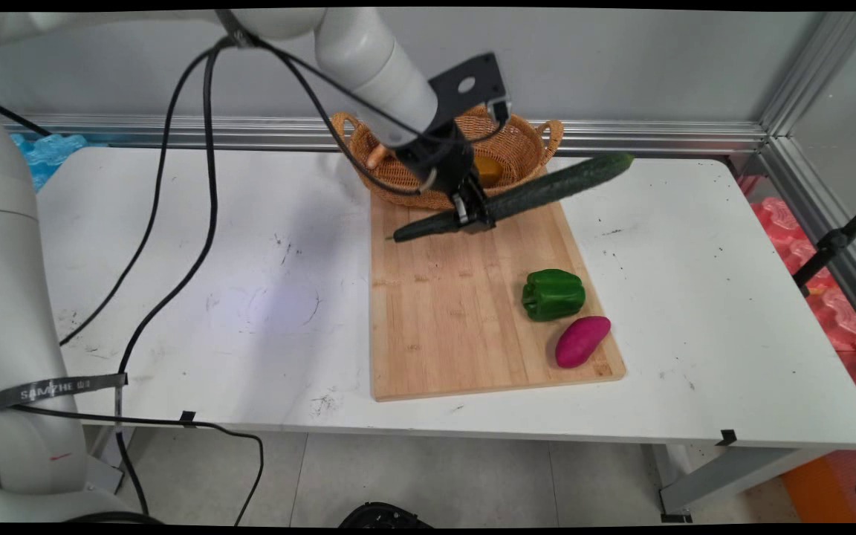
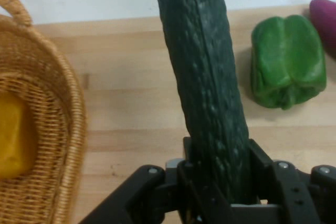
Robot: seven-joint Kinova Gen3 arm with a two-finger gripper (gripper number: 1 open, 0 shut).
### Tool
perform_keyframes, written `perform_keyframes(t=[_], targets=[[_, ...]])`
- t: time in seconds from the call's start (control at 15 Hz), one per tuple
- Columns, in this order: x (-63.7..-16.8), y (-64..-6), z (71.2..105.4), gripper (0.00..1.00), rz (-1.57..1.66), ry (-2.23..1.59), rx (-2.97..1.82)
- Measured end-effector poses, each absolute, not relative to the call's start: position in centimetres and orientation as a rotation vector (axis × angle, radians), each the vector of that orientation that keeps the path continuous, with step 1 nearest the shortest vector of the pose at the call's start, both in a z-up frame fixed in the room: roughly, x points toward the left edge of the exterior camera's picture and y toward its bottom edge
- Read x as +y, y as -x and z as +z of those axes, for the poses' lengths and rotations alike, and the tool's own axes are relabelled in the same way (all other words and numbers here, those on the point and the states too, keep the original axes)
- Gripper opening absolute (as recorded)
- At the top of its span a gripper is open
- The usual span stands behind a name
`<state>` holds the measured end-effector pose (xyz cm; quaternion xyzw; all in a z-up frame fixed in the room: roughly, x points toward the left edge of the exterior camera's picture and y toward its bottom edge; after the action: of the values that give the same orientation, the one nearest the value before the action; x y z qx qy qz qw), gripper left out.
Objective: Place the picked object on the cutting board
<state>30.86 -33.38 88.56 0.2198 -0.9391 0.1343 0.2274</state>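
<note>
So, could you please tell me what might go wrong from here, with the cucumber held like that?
1. The gripper holds the long cucumber nearer one end, so the far end could sag or twist out of the jaws.
2. The cucumber hangs close by the basket; a swing might knock its rim or handle.
3. If it drops, it could land on the board and roll into the pepper.

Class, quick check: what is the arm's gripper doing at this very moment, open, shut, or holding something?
Gripper: shut on the cucumber, gripped nearer its lower end and held tilted above the cutting board, beside the basket.
</note>
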Motion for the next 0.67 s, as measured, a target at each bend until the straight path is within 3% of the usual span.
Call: perform_keyframes(t=[0.67], targets=[[-33.8, -31.6, 81.9, 0.00, 0.347, -0.592, -2.600]])
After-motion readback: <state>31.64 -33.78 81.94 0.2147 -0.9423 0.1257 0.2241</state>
